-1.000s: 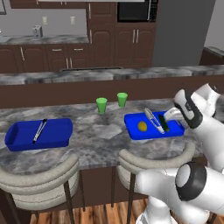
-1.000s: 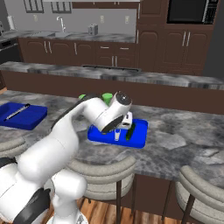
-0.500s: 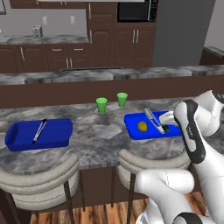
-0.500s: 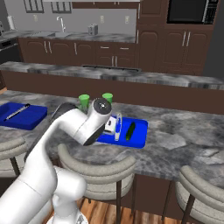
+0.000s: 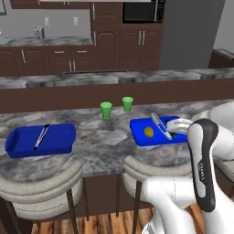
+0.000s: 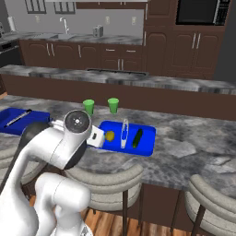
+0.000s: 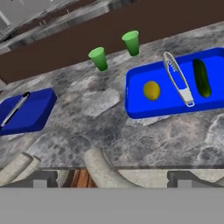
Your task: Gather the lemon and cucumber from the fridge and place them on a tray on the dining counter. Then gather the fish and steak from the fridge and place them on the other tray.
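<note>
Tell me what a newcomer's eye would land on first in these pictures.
Two royal-blue trays stand out on the grey marbled dining counter. The nearer tray holds a lemon, metal tongs and a cucumber side by side; the far tray holds a slim utensil. Two bright green cups stand behind them near the counter's back edge.

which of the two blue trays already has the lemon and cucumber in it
The tray by the two green cups, the right one in the hand view: lemon, cucumber and metal tongs lie in it. The other tray holds one slim utensil.
</note>
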